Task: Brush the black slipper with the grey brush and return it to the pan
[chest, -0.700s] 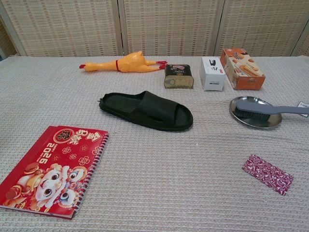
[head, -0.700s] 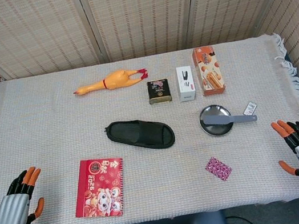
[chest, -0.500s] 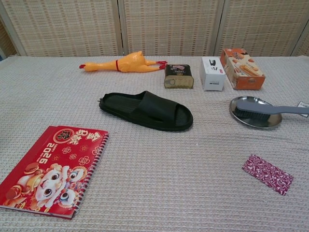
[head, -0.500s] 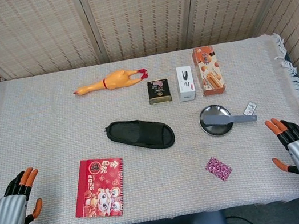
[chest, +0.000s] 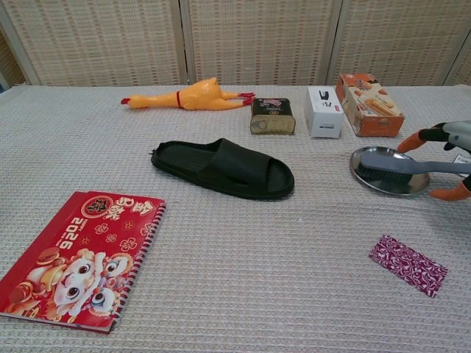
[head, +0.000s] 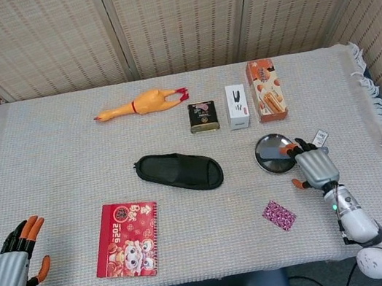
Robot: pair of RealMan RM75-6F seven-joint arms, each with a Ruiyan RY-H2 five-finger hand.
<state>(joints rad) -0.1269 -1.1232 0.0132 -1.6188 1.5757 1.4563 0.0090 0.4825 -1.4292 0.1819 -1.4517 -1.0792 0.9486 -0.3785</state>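
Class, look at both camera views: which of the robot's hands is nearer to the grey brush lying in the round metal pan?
The right hand: it hovers over the handle of the grey brush, beside the round metal pan. The left hand sits far off at the table's near left corner.

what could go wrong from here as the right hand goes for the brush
1. The right hand is spread around the grey brush handle, not yet closed. The bristle end lies in the shallow metal pan, so a lift may drag or tip the pan.
2. A small tag lies close by the handle end and might get swept along.
3. The black slipper lies loose on the woven cloth; brushing may push it unless the left hand steadies it.
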